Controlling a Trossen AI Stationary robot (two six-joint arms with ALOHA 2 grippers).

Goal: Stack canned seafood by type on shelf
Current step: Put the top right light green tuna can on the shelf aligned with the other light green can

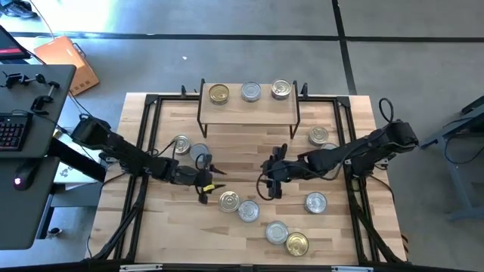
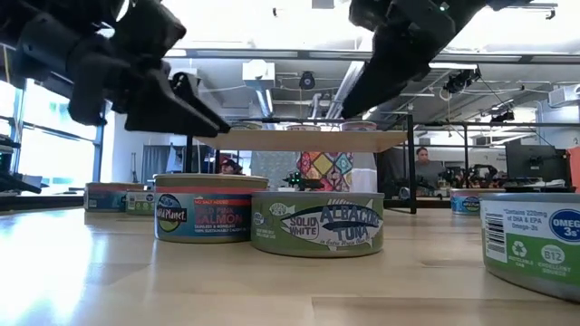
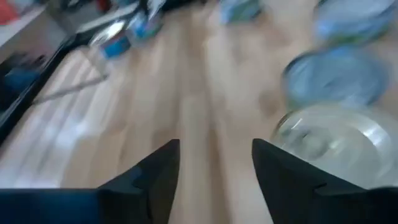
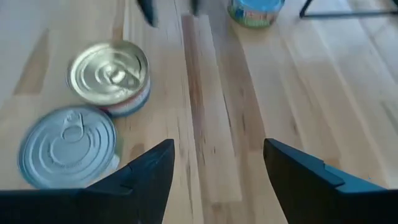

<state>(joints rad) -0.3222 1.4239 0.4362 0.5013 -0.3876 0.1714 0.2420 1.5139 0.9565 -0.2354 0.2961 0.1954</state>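
On the shelf [image 1: 249,112], whose long axis runs across the worktop's [image 1: 174,227] far edge, three tins [image 1: 250,92] lie flat, lids up; others are scattered below. Left fingers [image 3: 155,177] and right fingers [image 4: 149,174] gape apart, holding nothing.

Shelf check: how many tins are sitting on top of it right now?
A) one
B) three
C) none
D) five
B: the high view shows three tins in a row on the shelf: a gold-lidded tin, then two silver tins.
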